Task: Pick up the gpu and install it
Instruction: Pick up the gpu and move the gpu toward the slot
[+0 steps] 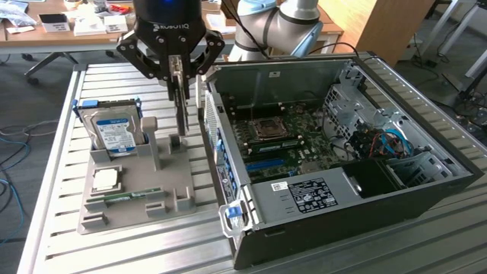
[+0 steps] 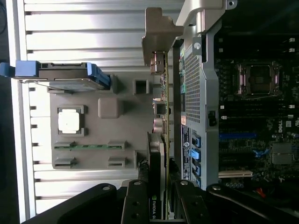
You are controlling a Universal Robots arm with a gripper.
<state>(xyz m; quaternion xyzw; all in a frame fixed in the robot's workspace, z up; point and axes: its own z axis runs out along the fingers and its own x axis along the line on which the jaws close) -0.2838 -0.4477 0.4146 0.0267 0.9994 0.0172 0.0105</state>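
Hanging edge-on from the clamped pincer [image 1: 179,79], gpu [image 1: 181,114] long axis level, bracket [image 2: 156,37] at far end.

The gripper [image 1: 179,79] was glossy black, its rounded housing marked ROBOTIQ in white letters, with a blue sheen at its twelve o'clock. Its jaws were angular black link bars, joined by round grey pivot pins [image 2: 137,183]. The arm [image 1: 293,17] was smooth silver-grey tubing with a pale blue joint cap, and thin black cables [image 1: 238,25] ran at its nine o'clock.
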